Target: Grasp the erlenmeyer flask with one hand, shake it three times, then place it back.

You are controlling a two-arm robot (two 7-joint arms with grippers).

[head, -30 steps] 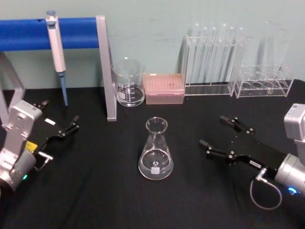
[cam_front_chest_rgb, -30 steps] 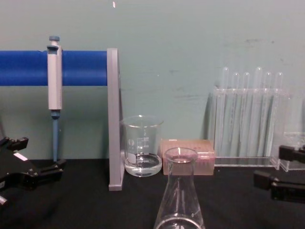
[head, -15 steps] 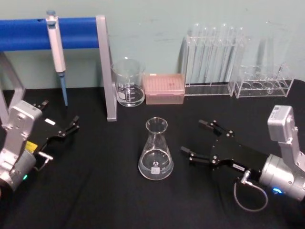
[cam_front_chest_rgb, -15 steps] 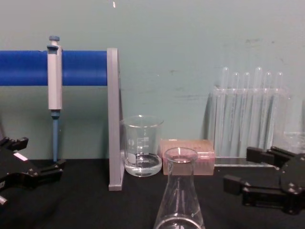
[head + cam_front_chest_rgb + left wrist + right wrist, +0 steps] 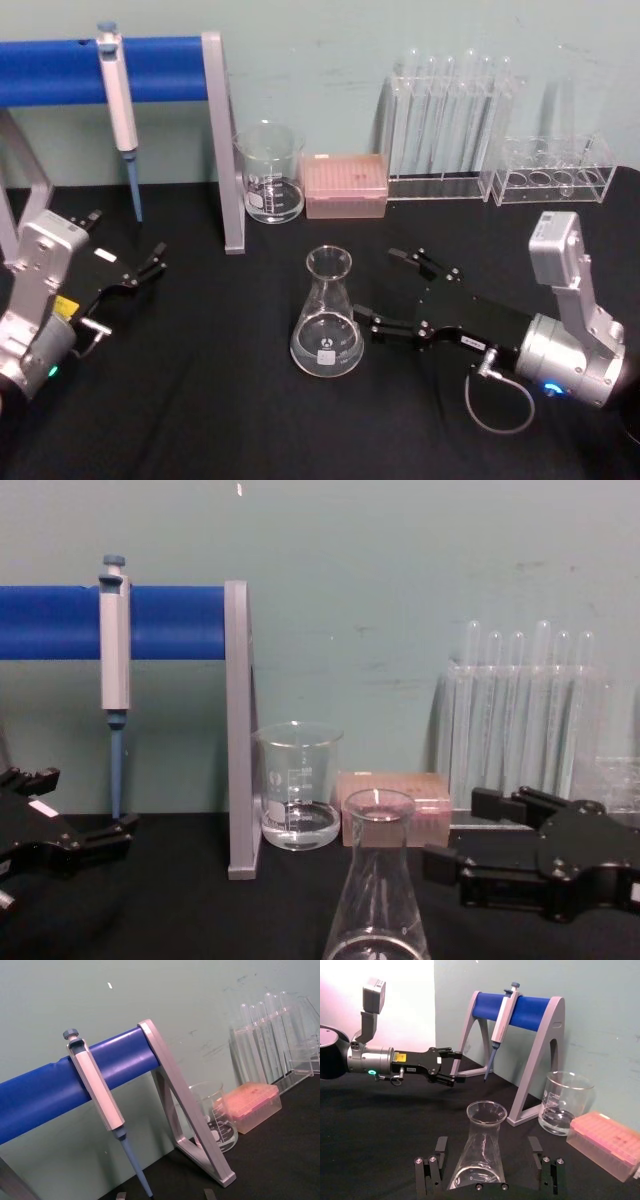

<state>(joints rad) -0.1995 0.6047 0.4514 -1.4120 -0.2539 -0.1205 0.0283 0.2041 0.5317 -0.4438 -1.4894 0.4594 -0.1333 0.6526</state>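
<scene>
my right gripper (image 5: 377,285): jaws spread wide just short of the erlenmeyer flask (image 5: 326,325), apparently not touching. left gripper (image 5: 127,234) parked, jaws apart.

i see black table (image 5: 200,420). flask (image 5: 327,335) stands upright near middle, well apart from back row. along back by wall, left to right: grey stand (image 5: 222,150) with blue bar, beaker (image 5: 270,185) holding little clear liquid, pink box (image 5: 345,186) just beside it, rack of tall tubes (image 5: 450,120), low clear rack (image 5: 555,178) at far right.
</scene>
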